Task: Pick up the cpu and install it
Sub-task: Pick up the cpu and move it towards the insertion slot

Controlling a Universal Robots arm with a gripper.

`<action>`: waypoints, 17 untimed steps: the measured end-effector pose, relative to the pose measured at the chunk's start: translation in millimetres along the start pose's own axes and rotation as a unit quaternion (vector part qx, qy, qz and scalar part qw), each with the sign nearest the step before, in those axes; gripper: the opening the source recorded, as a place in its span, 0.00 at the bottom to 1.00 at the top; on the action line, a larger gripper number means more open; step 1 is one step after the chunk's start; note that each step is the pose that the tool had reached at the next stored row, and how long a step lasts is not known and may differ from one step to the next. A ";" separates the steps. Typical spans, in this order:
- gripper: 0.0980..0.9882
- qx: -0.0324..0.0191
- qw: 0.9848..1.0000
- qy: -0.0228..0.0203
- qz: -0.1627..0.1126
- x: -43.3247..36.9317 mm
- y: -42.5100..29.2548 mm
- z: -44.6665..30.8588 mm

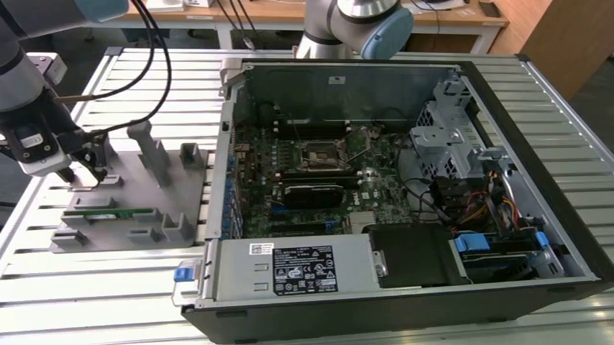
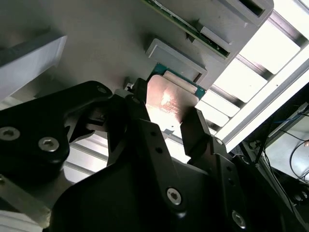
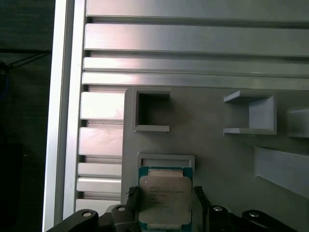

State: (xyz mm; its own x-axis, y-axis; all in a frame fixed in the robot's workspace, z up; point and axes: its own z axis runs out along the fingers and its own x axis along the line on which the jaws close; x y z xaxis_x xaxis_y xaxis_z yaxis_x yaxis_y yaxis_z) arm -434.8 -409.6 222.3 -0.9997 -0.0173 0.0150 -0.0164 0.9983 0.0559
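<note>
Rises from a blue-capped joint (image 1: 369, 32) at the far side and hangs at the exterior view's left with the grey wrist (image 1: 24, 86) nearly upright. Points the gripper (image 1: 85, 172) straight down. In the first wrist view, sets two black fingers (image 3: 133, 195) against opposite edges of the cpu (image 3: 165, 193), pinching it between them.

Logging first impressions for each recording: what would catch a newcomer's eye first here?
The open black computer case, its green motherboard bared, dominates the exterior view's right. On that view's left the arm's gripper hangs over a grey moulded parts tray; in both wrist views the small square silver-topped cpu is held between the gripper's fingers.
</note>
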 end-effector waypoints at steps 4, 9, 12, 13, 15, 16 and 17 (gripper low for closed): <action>0.48 0.000 1.000 0.000 0.000 0.0 0.2 -4.3; 0.48 0.000 1.000 0.000 0.000 0.2 0.5 -10.0; 0.48 0.000 1.000 0.000 0.000 0.3 0.8 -13.7; 0.48 0.000 1.000 0.000 0.000 0.3 0.8 -15.1; 0.48 0.000 1.000 0.000 0.000 0.3 1.0 -17.9; 0.48 0.000 1.000 0.000 0.000 0.3 1.1 -19.2; 0.48 0.000 1.000 0.000 0.000 0.4 1.1 -20.5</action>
State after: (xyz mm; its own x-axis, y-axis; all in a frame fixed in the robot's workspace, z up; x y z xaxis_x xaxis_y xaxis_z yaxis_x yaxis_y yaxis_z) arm -434.9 -409.6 242.9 -0.9997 -0.0173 0.0151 -0.0164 0.9983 0.0561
